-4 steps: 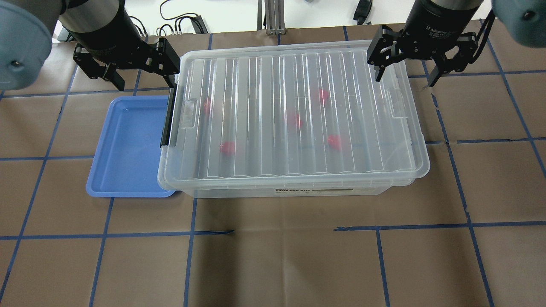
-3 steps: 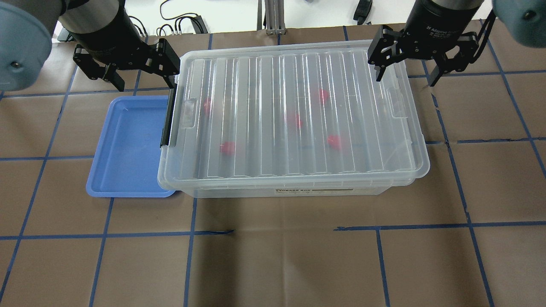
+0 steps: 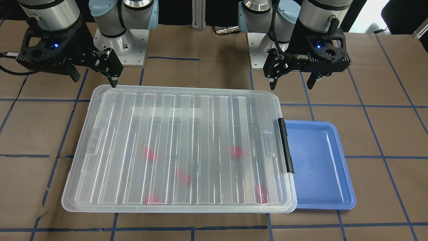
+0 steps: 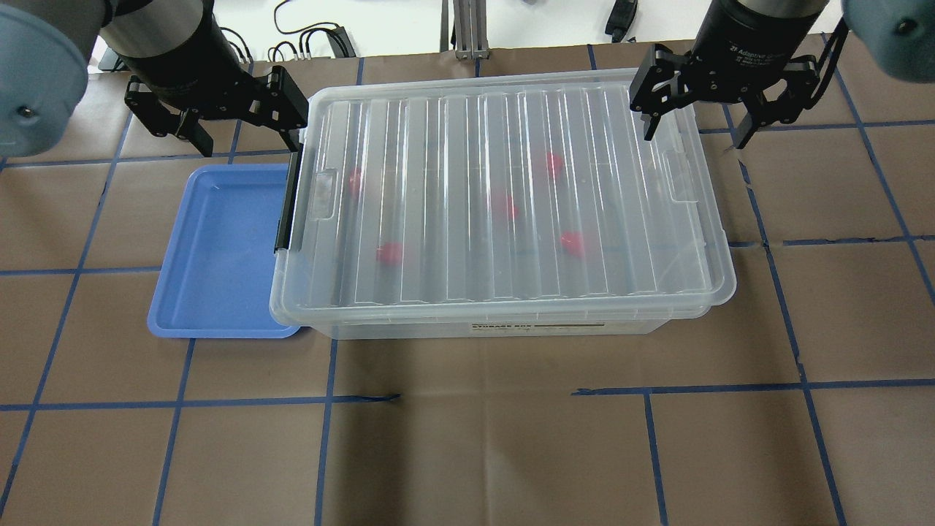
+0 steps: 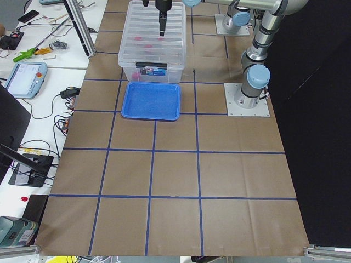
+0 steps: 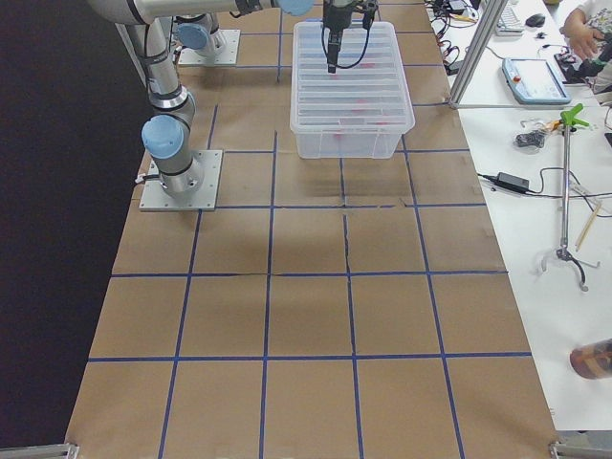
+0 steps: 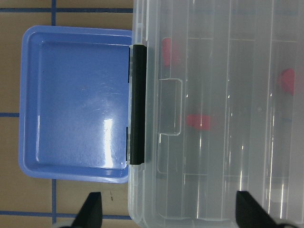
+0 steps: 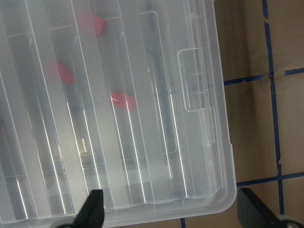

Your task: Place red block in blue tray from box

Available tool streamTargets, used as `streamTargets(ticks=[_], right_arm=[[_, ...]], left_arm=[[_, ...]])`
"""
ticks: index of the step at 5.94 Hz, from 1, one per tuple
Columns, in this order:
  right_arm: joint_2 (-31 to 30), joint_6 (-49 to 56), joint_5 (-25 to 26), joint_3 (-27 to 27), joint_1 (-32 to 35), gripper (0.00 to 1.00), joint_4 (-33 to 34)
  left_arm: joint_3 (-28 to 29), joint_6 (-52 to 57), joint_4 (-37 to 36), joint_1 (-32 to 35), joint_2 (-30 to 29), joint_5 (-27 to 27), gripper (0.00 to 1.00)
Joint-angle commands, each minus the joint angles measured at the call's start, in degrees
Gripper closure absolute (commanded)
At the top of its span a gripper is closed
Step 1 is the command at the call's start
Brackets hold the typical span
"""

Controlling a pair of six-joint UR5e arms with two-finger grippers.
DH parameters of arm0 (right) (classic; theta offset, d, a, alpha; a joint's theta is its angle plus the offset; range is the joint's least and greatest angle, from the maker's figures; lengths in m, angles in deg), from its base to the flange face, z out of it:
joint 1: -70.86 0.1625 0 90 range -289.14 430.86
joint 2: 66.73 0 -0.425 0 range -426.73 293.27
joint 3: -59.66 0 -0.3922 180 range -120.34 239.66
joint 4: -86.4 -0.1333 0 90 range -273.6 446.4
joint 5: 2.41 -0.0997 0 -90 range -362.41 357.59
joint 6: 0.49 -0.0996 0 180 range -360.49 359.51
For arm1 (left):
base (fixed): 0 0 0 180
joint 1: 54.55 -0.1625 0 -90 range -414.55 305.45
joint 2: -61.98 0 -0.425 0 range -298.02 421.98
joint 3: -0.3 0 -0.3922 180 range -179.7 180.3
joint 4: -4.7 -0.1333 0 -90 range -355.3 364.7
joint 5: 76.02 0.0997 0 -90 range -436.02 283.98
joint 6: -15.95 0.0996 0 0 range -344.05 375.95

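Note:
The box (image 4: 504, 197) is a clear bin with its ribbed lid closed, and a black latch bar (image 4: 286, 201) sits on its left end. Several red blocks, such as one (image 4: 389, 253) near the latch end, show blurred through the lid. The blue tray (image 4: 219, 248) lies empty against the latch end, partly under the lid's rim. My left gripper (image 4: 247, 139) is open and empty above the box's back corner by the latch. My right gripper (image 4: 694, 135) is open and empty above the opposite back corner. In the front view they are the left gripper (image 3: 291, 83), right gripper (image 3: 94, 80), box (image 3: 177, 147) and tray (image 3: 317, 164).
The table (image 4: 467, 453) is covered in brown paper with a blue tape grid. The arm bases (image 3: 120, 50) stand behind the box. Cables (image 4: 307, 40) lie at the table's back edge. A bench with tools (image 6: 535, 105) runs along the table's long side opposite the arm bases.

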Motion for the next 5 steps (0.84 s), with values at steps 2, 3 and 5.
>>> streamTargets(ticks=[2,3,5], right_arm=[[1.3,11.9,0.1,0.1,-5.0,0.0,1.2],[1.9,17.4,-0.2,0.2,-9.9,0.0,1.2],[5.9,20.1,-0.1,2.5,-12.5,0.0,5.5]], left_arm=[[-0.1,0.0,0.0,0.0,0.0,0.0,0.02],[-0.4,0.0,0.0,0.1,0.3,0.1,0.02],[-0.5,0.0,0.0,0.1,0.3,0.1,0.02]])
